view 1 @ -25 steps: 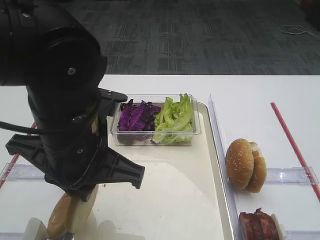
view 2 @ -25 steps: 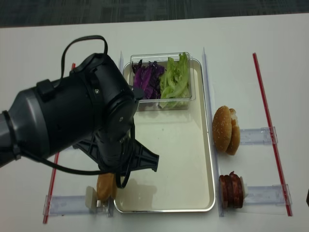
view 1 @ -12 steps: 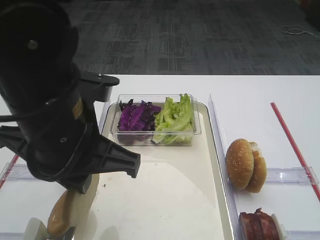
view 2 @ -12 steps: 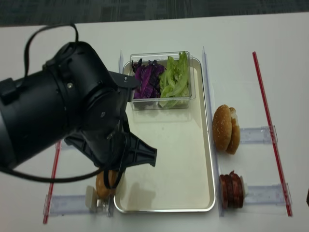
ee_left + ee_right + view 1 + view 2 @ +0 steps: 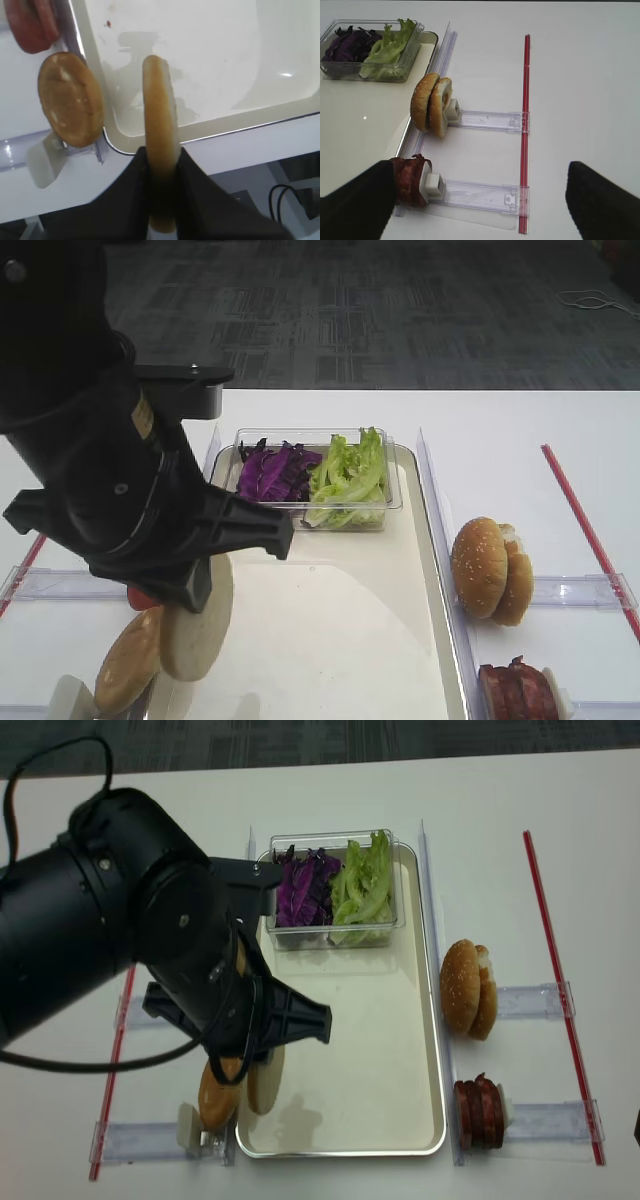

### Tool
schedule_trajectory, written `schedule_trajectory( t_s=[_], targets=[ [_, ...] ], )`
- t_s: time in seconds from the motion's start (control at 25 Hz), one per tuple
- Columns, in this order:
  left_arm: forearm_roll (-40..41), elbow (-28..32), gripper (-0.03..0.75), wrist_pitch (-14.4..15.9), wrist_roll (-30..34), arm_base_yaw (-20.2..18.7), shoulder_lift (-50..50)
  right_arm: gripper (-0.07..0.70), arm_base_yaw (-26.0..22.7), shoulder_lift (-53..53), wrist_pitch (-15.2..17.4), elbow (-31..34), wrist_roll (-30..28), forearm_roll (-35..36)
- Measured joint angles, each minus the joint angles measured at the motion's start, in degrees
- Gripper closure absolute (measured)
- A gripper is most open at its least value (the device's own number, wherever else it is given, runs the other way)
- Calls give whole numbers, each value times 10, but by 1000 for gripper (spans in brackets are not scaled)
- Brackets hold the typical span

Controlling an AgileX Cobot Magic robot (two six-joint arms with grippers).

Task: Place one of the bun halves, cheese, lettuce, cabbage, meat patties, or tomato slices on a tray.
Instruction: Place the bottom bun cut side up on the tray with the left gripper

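The left gripper (image 5: 161, 165) was clamped tight on a plain bun half (image 5: 159, 125), matte golden-tan crust with a flat pale cream cut face, held on edge so the disc stood nearly upright. In the left wrist view its long axis ran straight from 6 to 12 o'clock, rising out of the black fingers (image 5: 192, 175) with the thin edge toward the camera. It hung over the near-left corner of the tray (image 5: 400, 640), a long cream-white rectangle with a shiny raised metal rim, not touching the floor as far as I could tell. In the high view the cream face (image 5: 197, 625) pointed toward about 3 o'clock. A second plain bun half (image 5: 71, 106), oval and a bit speckled, sat in a clear plastic holder (image 5: 47, 160) just outside the rim at 9 o'clock of the held one. At the far end, a small clear box (image 5: 312, 502) on the tray held dark purple shredded cabbage (image 5: 275, 473) and frilly green lettuce (image 5: 349, 475). At 3 o'clock of the tray stood sesame-seeded buns (image 5: 490, 568) and reddish-brown meat patties (image 5: 515, 692). Right gripper (image 5: 480, 200): dark fingers stood wide apart, holding nothing.
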Motion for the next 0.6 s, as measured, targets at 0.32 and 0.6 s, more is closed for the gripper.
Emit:
schedule_trajectory(
  t_s=[0.32, 0.6],
  targets=[
    [-85, 0, 600, -35, 77, 48, 0, -43, 0, 0, 0, 0, 0, 0],
    [-179, 13, 600, -76, 156, 86, 0, -43, 0, 0, 0, 0, 0, 0]
  ],
)
